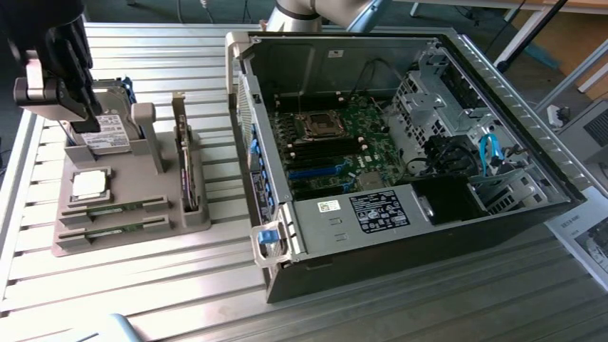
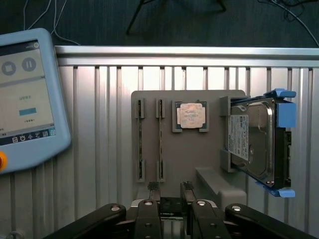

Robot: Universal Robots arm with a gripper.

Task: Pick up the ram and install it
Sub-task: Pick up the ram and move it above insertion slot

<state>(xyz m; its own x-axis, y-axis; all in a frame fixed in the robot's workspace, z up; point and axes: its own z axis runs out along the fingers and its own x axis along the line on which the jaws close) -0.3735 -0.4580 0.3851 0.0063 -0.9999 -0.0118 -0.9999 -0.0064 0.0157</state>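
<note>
Two ram sticks, thin green boards, lie side by side in slots of the grey parts tray (image 1: 133, 239): one ram stick (image 1: 116, 209) nearer the processor, the other (image 1: 114, 229) by the tray's front edge. In the wrist view the same ram sticks (image 2: 140, 139) (image 2: 160, 139) sit beside the silver processor chip (image 2: 191, 115). My black gripper (image 1: 84, 117) hangs well above the tray, in line with the ram sticks and processor. Its fingers (image 2: 149, 214) stand apart, open, with nothing between them, and the gripper (image 2: 170, 191) is clear of both sticks.
The open computer case (image 1: 494, 78) lies at the exterior view's right, its motherboard (image 1: 332, 153) exposed. An expansion card (image 1: 190, 171) stands upright on the tray. A hard drive in a blue bracket (image 2: 254, 144) and a teach pendant (image 2: 25, 99) flank the tray.
</note>
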